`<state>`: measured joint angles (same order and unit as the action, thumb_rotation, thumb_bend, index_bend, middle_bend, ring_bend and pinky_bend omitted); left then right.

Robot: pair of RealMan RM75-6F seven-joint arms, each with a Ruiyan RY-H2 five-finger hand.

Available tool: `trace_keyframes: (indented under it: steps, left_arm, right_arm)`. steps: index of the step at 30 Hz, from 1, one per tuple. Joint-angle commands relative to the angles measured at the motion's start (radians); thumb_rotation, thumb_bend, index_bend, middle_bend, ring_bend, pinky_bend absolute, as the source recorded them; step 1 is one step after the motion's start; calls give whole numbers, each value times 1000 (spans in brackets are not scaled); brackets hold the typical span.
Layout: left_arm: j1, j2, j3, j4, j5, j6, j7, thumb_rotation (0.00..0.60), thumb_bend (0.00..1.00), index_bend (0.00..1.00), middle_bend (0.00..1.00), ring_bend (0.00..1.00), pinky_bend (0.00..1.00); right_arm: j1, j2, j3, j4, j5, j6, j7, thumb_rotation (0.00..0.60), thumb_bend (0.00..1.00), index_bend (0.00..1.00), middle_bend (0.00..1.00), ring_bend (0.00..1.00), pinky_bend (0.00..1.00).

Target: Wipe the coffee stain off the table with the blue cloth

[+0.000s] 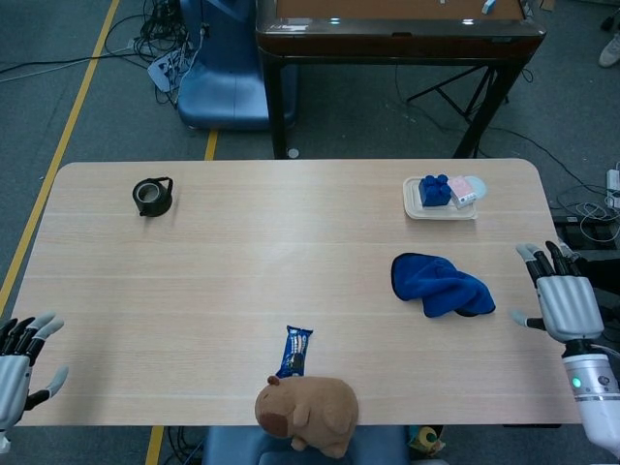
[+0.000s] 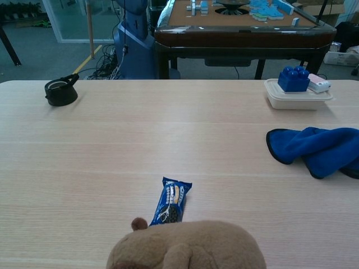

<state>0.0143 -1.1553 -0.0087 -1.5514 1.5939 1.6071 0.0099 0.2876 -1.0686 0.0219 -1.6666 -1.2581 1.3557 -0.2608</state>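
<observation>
— From the head view, why does the crumpled blue cloth [image 1: 442, 284] lie alone on the pale wooden table [image 1: 242, 291]?
— Nobody grips it: right hand [image 1: 565, 302] and left hand [image 1: 19, 363] hang off the edges, fingers spread.
— Chest view?
— Cloth at the right edge — no stain visible.

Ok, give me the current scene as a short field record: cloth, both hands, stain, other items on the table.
blue cloth: crumpled on the table's right side, not held
right hand: open, fingers spread, at the right table edge, apart from the cloth
left hand: open, fingers spread, at the near left corner
coffee stain: none clearly visible on the table
tray: white, far right, holding a blue block
snack packet: near edge, centre
plush toy: brown, at the near edge beside the packet
black lid: far left
</observation>
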Motion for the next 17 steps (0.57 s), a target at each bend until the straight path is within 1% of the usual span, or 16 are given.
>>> trace_keyframes:
  steps: [1,8,17]
  left_arm:
    - [-2,-1,2,-1,2,-3,2,600,269,208,163,123,67]
    - [-4,-3,4,-6,7,-2,6,600,268,208,163,123,66]
    - [0,-7,7,0,2,2,-1,600,269,208,164,124,66]
  right_arm:
    - [-28,-8,-14,-3,-34,28,8,600,0,0,165,56,183]
    - [-53,-28,-15,9,-124,73,43,600,0,0,183,71,184]
    - [-64,-32,-2,-5,-158,78,34,600,0,0,188,70,184]
